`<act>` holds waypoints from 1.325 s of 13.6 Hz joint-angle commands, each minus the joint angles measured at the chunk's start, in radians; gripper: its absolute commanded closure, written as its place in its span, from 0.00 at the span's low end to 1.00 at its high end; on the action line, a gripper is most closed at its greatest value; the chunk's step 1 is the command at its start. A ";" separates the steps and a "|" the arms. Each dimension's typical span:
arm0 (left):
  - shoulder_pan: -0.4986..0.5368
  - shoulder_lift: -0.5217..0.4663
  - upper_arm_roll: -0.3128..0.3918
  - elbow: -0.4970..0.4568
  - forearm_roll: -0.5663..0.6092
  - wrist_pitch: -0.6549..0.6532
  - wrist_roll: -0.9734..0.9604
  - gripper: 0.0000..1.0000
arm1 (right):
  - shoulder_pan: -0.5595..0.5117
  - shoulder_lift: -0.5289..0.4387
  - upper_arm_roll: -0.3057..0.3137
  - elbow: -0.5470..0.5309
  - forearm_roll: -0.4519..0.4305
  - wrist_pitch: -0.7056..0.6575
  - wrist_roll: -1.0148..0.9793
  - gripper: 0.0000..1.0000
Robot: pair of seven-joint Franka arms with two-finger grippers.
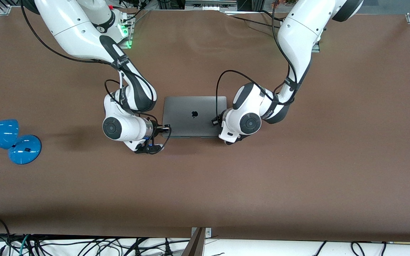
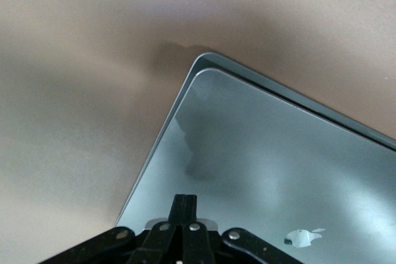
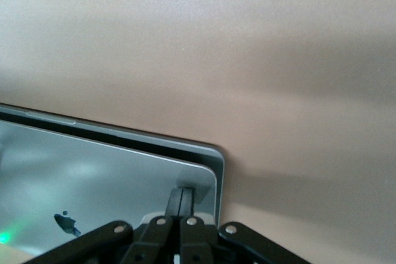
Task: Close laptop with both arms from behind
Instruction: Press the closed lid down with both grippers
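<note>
The grey laptop [image 1: 194,115] lies in the middle of the table, its lid with the dark apple logo down over the base. In the wrist views a thin dark gap shows between lid and base at the edge. My right gripper [image 1: 166,128] is shut, its tips on the lid's corner toward the right arm's end; the right wrist view shows the gripper [image 3: 181,197] resting on the lid [image 3: 105,177]. My left gripper [image 1: 215,121] is shut at the lid's edge toward the left arm's end; the left wrist view shows the gripper [image 2: 184,205] on the lid [image 2: 278,171].
A blue desk lamp [image 1: 12,140] lies at the right arm's end of the brown table [image 1: 297,170]. Cables hang along the table's edge nearest the front camera.
</note>
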 commanded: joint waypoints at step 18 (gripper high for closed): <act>0.003 0.045 0.000 0.031 0.072 0.051 0.009 0.00 | 0.015 -0.132 -0.001 0.037 -0.150 -0.101 0.000 0.00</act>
